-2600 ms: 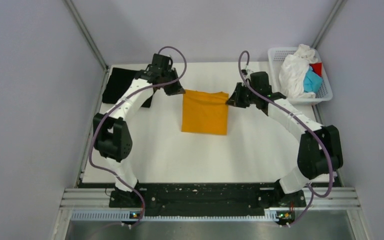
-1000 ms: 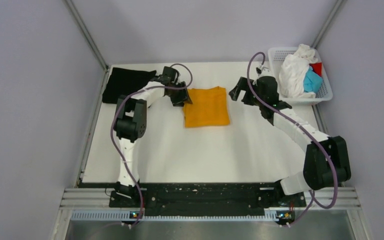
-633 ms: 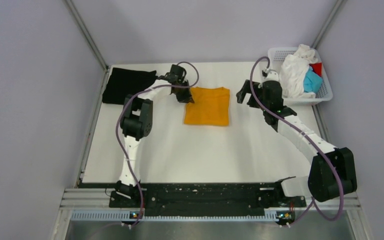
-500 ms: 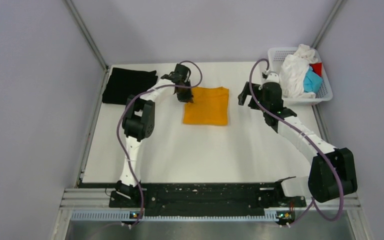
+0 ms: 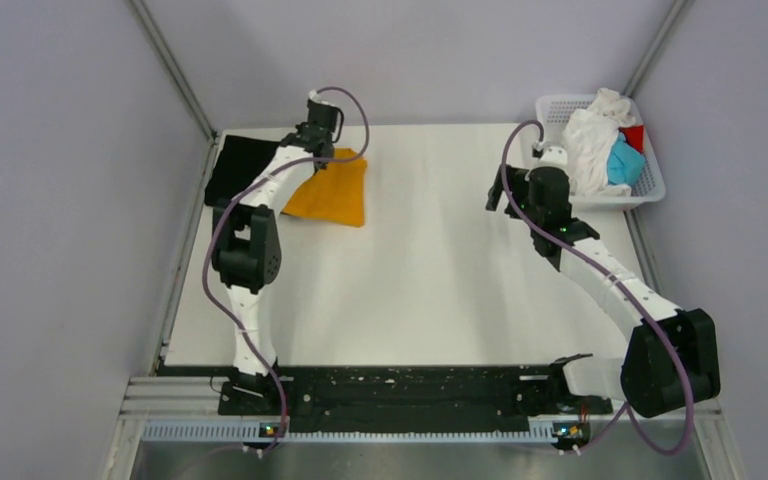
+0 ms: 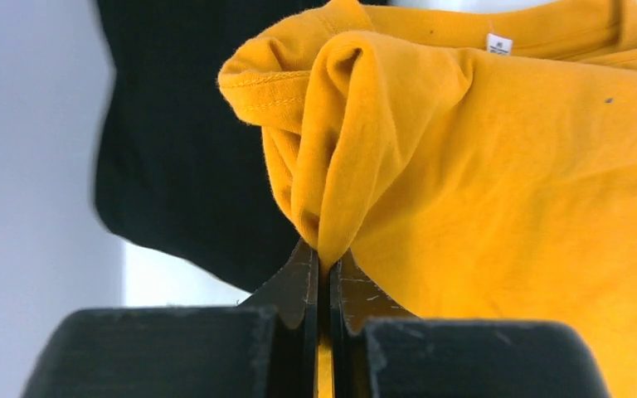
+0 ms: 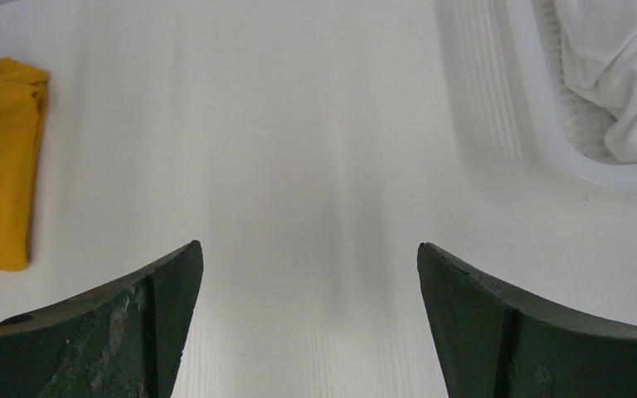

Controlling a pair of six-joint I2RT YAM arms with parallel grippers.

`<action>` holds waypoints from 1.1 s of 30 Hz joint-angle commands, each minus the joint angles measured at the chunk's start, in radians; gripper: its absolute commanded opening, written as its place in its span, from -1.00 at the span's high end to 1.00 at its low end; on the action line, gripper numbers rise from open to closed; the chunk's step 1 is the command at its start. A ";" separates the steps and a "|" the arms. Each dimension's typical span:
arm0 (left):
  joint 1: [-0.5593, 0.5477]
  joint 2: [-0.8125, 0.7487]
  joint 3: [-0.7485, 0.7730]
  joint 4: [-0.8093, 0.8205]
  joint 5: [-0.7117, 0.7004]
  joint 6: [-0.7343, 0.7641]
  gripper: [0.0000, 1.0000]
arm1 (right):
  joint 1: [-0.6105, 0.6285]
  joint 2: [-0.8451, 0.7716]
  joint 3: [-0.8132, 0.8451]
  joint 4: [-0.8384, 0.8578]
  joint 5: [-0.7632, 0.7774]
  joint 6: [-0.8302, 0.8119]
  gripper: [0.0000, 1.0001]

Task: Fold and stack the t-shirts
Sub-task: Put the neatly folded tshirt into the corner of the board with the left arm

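Note:
My left gripper [image 5: 322, 152] [image 6: 325, 253] is shut on a bunched corner of the folded orange-yellow t-shirt [image 5: 335, 197] [image 6: 506, 166], which hangs slanted at the table's back left. Just behind and left of it lies the black t-shirt [image 5: 232, 165] [image 6: 174, 166], partly hidden by my left arm. My right gripper [image 5: 497, 197] [image 7: 309, 249] stands open over bare table with nothing between its fingers. The orange-yellow t-shirt [image 7: 0, 166] shows at the far left of the right wrist view. White [image 5: 585, 145], light blue [image 5: 620, 160] and red [image 5: 635, 135] t-shirts lie in the basket.
A white mesh basket [image 5: 652, 185] [image 7: 498, 108] stands at the back right corner, just right of my right gripper, with the white t-shirt [image 7: 614, 58] spilling over its rim. Grey walls close in the table on both sides.
My left gripper has shut on the orange-yellow t-shirt's corner and pulled it left, up to the black t-shirt. My right gripper has drawn back a little to the right and is now open.

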 commanded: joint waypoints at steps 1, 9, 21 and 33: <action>0.062 -0.114 -0.026 0.148 -0.064 0.214 1.00 | -0.011 -0.018 0.014 -0.002 0.062 -0.024 -0.97; 0.140 -0.209 -0.018 0.159 0.064 0.336 1.00 | -0.010 0.003 0.038 -0.036 0.126 -0.043 -0.97; 0.247 -0.209 0.075 0.098 0.219 0.357 1.00 | -0.010 0.067 0.076 -0.071 0.157 -0.045 -0.97; 0.354 0.033 0.216 0.165 0.296 0.438 1.00 | -0.011 0.109 0.111 -0.126 0.183 -0.043 -0.97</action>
